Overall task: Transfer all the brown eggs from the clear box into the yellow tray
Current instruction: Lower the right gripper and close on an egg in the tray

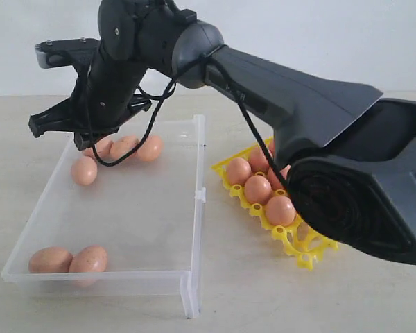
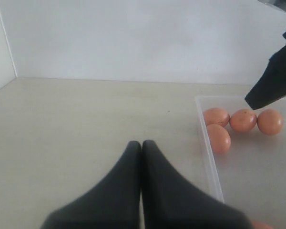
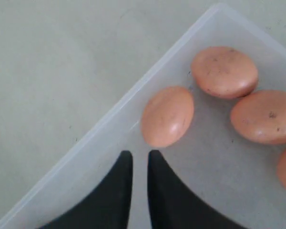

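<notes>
The clear box (image 1: pixel 198 173) holds brown eggs: a cluster at its far end (image 1: pixel 123 147) with one egg (image 1: pixel 84 170) apart, and two (image 1: pixel 50 260) at the near corner. My right gripper (image 1: pixel 82 142) reaches across over the far end. In the right wrist view, the right gripper (image 3: pixel 140 155) has its jaws slightly apart with nothing between them, just short of one egg (image 3: pixel 168 116) by the box wall (image 3: pixel 109 119). My left gripper (image 2: pixel 142 143) is shut and empty over the table beside the box (image 2: pixel 207 152). The yellow tray (image 1: pixel 308 253) carries several eggs (image 1: pixel 257 189).
The right arm's dark bulk (image 1: pixel 347 159) hangs over the yellow tray and hides its far part. A white wall (image 2: pixel 143 38) stands behind the table (image 2: pixel 86 124).
</notes>
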Robot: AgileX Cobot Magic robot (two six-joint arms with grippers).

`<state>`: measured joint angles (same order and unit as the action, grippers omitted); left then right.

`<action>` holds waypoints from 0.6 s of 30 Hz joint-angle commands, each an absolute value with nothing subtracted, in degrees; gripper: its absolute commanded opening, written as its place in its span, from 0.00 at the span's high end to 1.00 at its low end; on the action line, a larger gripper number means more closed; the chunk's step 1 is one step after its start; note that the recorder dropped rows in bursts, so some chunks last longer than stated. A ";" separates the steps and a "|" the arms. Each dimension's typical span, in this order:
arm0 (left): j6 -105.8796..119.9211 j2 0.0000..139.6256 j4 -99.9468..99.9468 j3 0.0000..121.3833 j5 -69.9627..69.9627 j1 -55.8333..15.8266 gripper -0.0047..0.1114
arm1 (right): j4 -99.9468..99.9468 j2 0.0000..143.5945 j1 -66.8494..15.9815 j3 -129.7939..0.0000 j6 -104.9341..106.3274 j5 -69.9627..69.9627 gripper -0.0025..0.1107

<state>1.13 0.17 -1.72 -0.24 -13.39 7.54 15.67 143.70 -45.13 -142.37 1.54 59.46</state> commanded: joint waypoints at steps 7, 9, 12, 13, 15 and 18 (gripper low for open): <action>1.16 0.00 -2.03 0.00 -13.32 7.35 1.00 | 14.70 150.47 -44.48 -143.95 -7.69 44.34 0.50; 1.16 0.00 -2.03 0.00 -13.32 7.35 1.00 | 14.89 151.86 -43.82 -143.95 -9.93 43.96 0.50; 1.16 0.00 -2.03 0.00 -13.32 7.35 1.00 | 14.62 153.22 -43.85 -143.95 -9.77 43.10 0.50; 1.16 0.00 -2.03 0.00 -13.32 7.35 1.00 | 15.34 153.47 -43.85 -143.95 -9.44 42.82 0.50; 1.16 0.00 -2.03 0.00 -13.32 7.35 1.00 | 16.29 154.41 -43.85 -143.95 -8.75 42.41 0.50; 1.16 0.00 -2.03 0.00 -13.32 7.35 1.00 | 17.31 155.45 -43.85 -143.95 -8.07 42.28 0.50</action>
<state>1.13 0.17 -1.72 -0.24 -13.39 7.54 16.83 154.63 -44.06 -143.76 -9.08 42.52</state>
